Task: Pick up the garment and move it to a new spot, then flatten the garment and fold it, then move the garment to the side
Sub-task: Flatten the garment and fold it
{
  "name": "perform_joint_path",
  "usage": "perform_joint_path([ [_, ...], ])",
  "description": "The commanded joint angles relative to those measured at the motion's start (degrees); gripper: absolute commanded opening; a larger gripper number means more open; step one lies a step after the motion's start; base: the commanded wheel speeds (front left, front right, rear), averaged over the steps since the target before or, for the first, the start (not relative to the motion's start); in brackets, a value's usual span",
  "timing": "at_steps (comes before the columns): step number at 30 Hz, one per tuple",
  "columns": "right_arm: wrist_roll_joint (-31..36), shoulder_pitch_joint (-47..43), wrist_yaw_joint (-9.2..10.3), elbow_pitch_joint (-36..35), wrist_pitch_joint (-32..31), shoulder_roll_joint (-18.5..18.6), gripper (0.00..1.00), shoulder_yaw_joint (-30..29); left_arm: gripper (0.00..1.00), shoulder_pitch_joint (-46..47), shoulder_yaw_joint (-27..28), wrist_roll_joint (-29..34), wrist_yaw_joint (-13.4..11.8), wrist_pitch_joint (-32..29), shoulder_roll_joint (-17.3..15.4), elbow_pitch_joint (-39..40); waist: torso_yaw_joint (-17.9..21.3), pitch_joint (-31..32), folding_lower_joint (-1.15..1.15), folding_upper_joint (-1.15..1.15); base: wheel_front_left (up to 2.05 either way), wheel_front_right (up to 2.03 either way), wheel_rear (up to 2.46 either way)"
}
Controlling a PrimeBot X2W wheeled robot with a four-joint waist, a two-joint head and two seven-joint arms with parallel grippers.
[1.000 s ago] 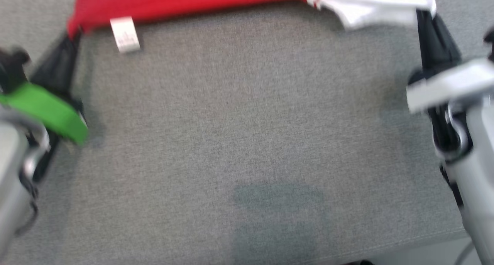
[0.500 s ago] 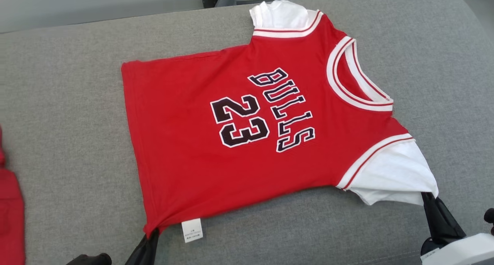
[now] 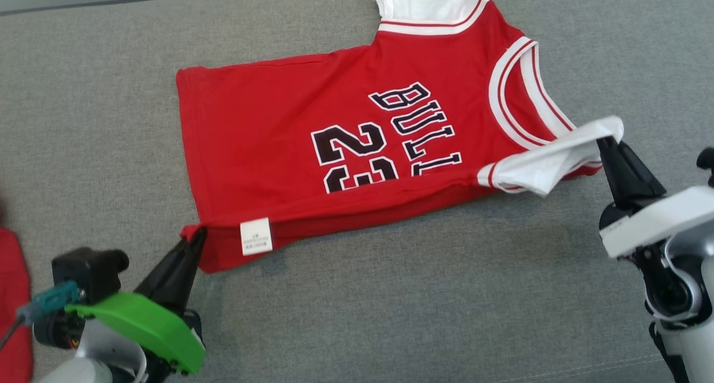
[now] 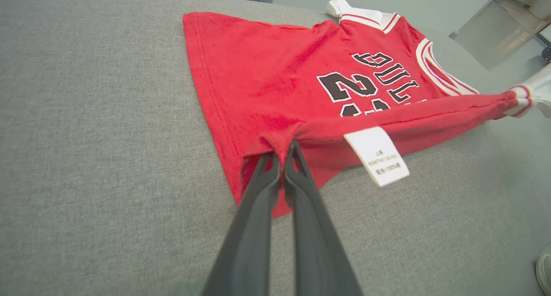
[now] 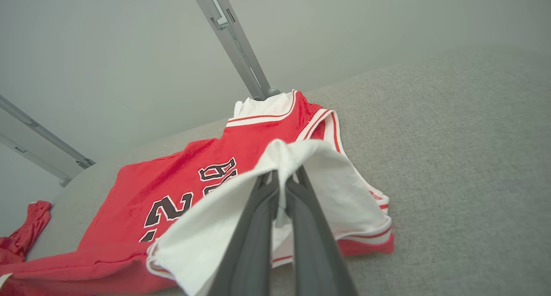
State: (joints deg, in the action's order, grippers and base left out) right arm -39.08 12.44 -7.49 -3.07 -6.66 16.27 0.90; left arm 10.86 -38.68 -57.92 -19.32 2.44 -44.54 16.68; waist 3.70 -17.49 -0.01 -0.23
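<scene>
Lifted near edge now overlaps red jersey (image 3: 279, 126) — numerals half-hidden.

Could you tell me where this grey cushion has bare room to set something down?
Free: the wide strip of grey cushion in front of the jersey, between the left gripper and right gripper; also the patch left of its hem. Crowded: the far left edge, where another red garment lies.
</scene>
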Motion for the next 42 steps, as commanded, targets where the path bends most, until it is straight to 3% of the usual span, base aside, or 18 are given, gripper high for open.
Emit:
perform_joint_path([
  [1, 0.75, 2.88, 0.00, 1.76, -0.74, 0.30, 0.00, 0.30, 0.00, 2.97, 0.32, -0.64, 0.94, -1.44, 0.35, -1.17, -1.23, -1.96, 0.01, 0.23, 0.00, 0.00, 0.00],
  [6, 4.09, 16.22, 0.00, 13.84, -2.58, -0.45, 0.00, 2.11, 0.00, 16.61, -2.15, -0.27, 5.82, -9.54, 5.01, -12.31, -3.49, -6.69, 0.01, 0.23, 0.00, 0.00, 0.00],
  [12, 7.60, 23.86, 0.00, 25.26, 0.49, -1.67, 0.00, 4.83, 0.00, 25.40, -5.52, 1.99, 10.48, -12.31, 10.49, -26.00, -4.42, -8.55, 0.01, 0.23, 0.00, 0.00, 0.00],
  [13, 8.19, 24.68, 0.00, 26.35, 1.54, -1.73, 0.08, 5.34, 0.00, 26.12, -5.96, 2.01, 10.98, -12.53, 11.13, -27.68, -4.41, -8.55, 0.01, 0.23, 0.00, 0.00, 0.00],
  [14, 8.46, 25.16, 0.00, 27.37, 2.41, -1.78, 0.62, 6.00, 0.00, 26.62, -6.04, 1.92, 11.22, -12.57, 11.68, -29.20, -4.33, -8.46, 0.01, 0.23, 0.00, 0.00, 0.00],
  [15, 8.38, 25.45, 0.00, 28.33, 3.08, -1.75, 1.00, 6.60, 0.00, 26.83, -6.08, 1.85, 11.56, -12.28, 12.07, -30.57, -4.20, -8.33, 0.01, 0.23, 0.00, 0.00, 0.00],
  [16, 8.22, 25.52, 0.00, 28.94, 3.80, -1.53, 1.00, 7.28, 0.15, 26.72, -6.04, 1.70, 11.65, -11.97, 12.33, -31.67, -4.04, -8.08, 0.01, 0.23, 0.00, 0.00, 0.00],
  [17, 8.08, 25.49, 0.00, 29.41, 4.37, -1.06, 1.00, 7.84, 0.46, 26.42, -6.01, 1.47, 11.93, -11.62, 12.47, -32.26, -3.91, -7.74, 0.01, 0.23, 0.00, 0.00, 0.00],
  [18, 7.98, 25.28, 0.00, 29.48, 5.01, -0.53, 1.00, 8.36, 1.00, 26.02, -5.75, 1.21, 11.99, -11.10, 12.61, -32.67, -3.81, -7.33, 0.01, 0.23, 0.00, 0.00, 0.00],
  [23, 8.86, 22.63, 0.00, 26.49, 6.87, 2.58, 1.00, 10.08, 1.00, 23.37, -4.74, 0.13, 12.54, -8.86, 11.92, -30.04, -3.23, -4.94, 0.01, 0.23, 0.00, 0.00, 0.00],
  [25, 9.60, 20.57, 0.00, 23.75, 5.77, 4.23, 1.00, 10.19, 1.00, 20.94, -5.00, 0.17, 12.12, -8.55, 10.13, -26.67, -2.60, -3.59, 0.01, 0.23, 0.00, 0.00, 0.00],
  [32, 13.95, 12.57, 0.00, 16.06, -6.24, 9.10, 1.00, 7.68, 1.00, 12.95, -4.60, -1.60, 7.33, -10.49, 4.56, -15.70, -1.43, -3.65, 0.01, 0.23, 0.00, 0.00, 0.00],
  [36, 16.74, 11.04, 0.01, 15.42, -10.68, 8.65, 1.00, 6.14, 1.00, 11.85, -5.17, -1.47, 5.62, -11.82, 4.04, -15.41, -1.19, -5.02, 0.01, 0.23, 0.00, 0.00, 0.00],
  [42, 19.63, 12.71, 0.01, 18.36, -14.42, 6.39, 1.00, 6.11, 1.00, 13.13, -6.48, -2.50, 6.91, -14.46, 4.97, -18.19, -1.64, -6.19, 0.01, 0.23, 0.00, 0.00, 0.00],
])
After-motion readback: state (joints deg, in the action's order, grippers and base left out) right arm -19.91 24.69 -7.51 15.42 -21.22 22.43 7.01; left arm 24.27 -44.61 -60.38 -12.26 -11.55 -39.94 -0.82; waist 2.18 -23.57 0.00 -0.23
